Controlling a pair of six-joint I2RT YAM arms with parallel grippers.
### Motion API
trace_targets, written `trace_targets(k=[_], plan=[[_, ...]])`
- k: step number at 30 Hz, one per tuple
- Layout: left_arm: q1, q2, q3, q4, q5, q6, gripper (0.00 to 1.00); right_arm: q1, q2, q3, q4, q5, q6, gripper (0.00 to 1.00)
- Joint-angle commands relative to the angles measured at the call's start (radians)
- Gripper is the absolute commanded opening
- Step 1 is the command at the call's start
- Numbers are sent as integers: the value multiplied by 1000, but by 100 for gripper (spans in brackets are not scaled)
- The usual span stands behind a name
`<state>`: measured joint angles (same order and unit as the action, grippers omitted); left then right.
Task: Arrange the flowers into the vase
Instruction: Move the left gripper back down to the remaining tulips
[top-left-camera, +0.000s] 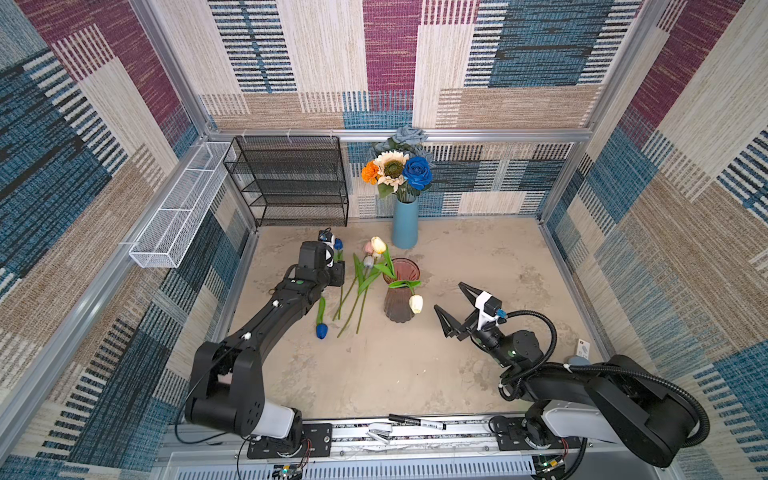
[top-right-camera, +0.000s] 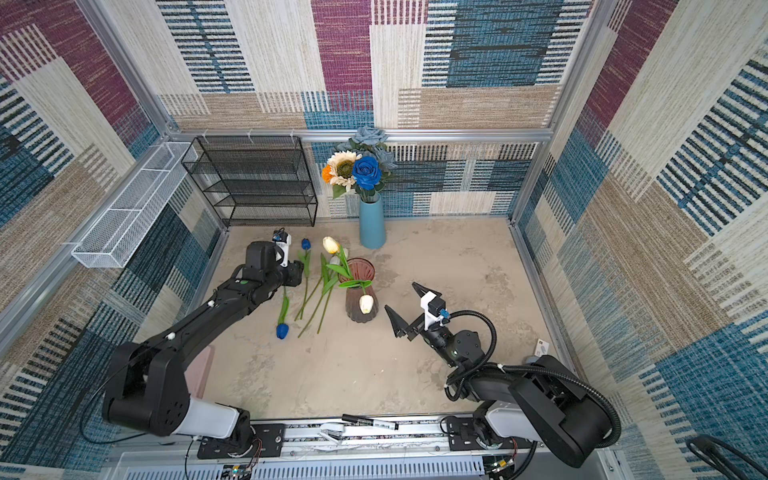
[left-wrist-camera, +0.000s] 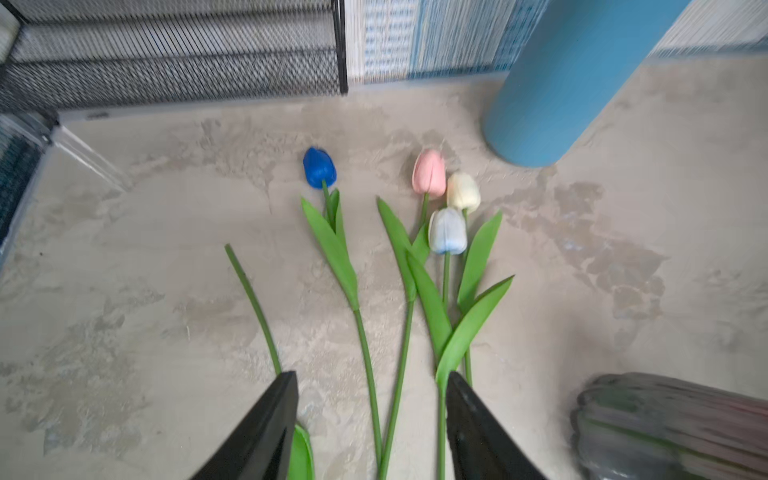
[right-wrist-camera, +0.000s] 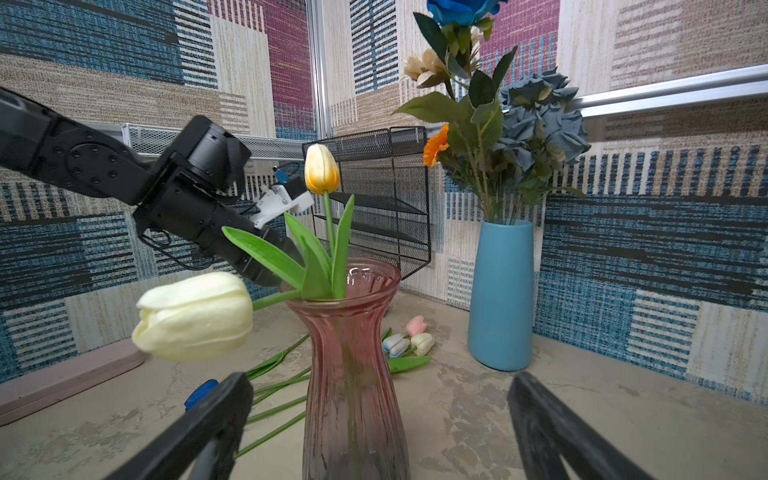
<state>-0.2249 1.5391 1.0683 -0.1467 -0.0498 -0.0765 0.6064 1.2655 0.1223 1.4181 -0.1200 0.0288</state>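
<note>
A ribbed pink glass vase (top-left-camera: 401, 291) (right-wrist-camera: 353, 374) stands mid-table. It holds an upright yellow tulip (top-left-camera: 378, 244) (right-wrist-camera: 321, 168) and a cream tulip (top-left-camera: 416, 303) (right-wrist-camera: 193, 316) drooping over its rim. Left of it several tulips lie flat: blue (left-wrist-camera: 319, 167), pink (left-wrist-camera: 429, 172), cream (left-wrist-camera: 463, 191), pale blue (left-wrist-camera: 447, 230). Another blue tulip (top-left-camera: 321, 330) lies with its head toward the front. My left gripper (left-wrist-camera: 372, 380) hovers open over their stems, with three stems between its fingers and nothing held. My right gripper (top-left-camera: 449, 296) (right-wrist-camera: 380, 380) stands wide open just right of the vase, empty.
A tall blue vase (top-left-camera: 405, 224) at the back holds roses, a sunflower and an orange marigold. A black mesh rack (top-left-camera: 286, 180) stands at the back left, and a white wire basket (top-left-camera: 178, 208) hangs on the left wall. A marker pen (top-left-camera: 417, 422) lies on the front rail.
</note>
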Motion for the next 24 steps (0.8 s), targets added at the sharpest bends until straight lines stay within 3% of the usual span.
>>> trace_targets(k=[1,5,11,22,24], plan=[[1,139,141,-247,-37,-27,62,1,2,2,28,-2,5,100],[0,312,277,-387,-61,-46,63,0,-6,-1,28,-5,-2,100],[-1,430,371,-441,-43,-72,64,1,-17,-3,19,-1,-10,100],[-1,567,495,-540,-96,-54,42,1,-10,-1,22,0,-9,100],[-1,587,516,-556,-97,-48,32,0,-11,-2,22,0,-7,100]])
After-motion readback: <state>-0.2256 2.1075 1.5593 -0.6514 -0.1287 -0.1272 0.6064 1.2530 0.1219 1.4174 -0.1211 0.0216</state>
